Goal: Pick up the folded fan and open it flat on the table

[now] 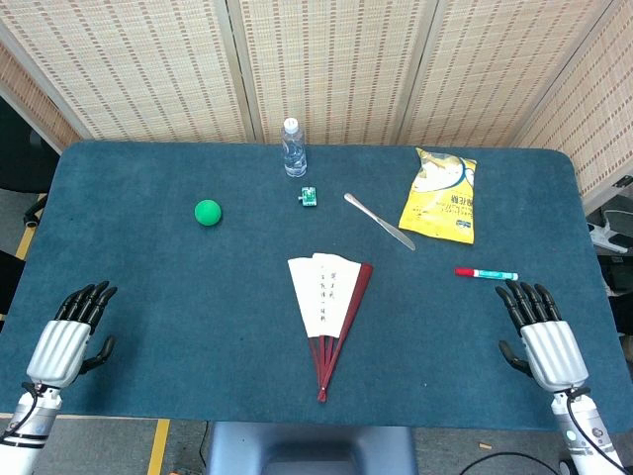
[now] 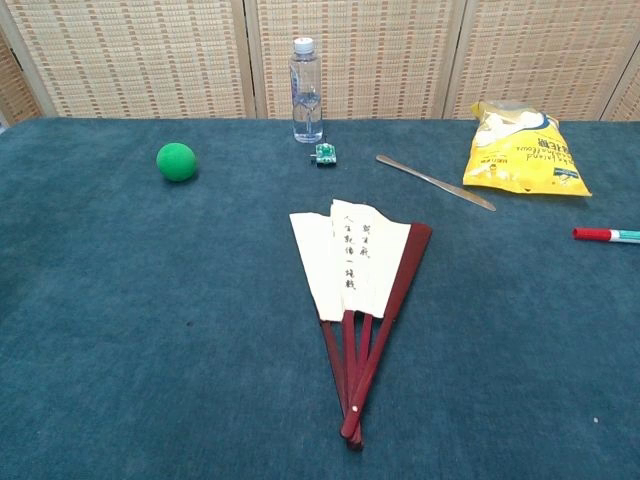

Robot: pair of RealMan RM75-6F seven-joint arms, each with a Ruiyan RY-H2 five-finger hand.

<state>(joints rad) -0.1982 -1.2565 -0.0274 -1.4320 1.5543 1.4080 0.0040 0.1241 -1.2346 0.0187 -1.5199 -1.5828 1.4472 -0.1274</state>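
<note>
Fan [image 1: 327,303] between both robot hands

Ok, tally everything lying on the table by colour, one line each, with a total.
Green: 2, ball and small clip
Yellow: 1, snack bag
Clear: 1, water bottle
Silver: 1, knife
Red and white: 2, fan and marker
Total: 7

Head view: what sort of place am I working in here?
Probably an indoor test or lab setup: a table covered in teal cloth, woven screen panels behind it, and assorted props like a fan and green ball.
</note>
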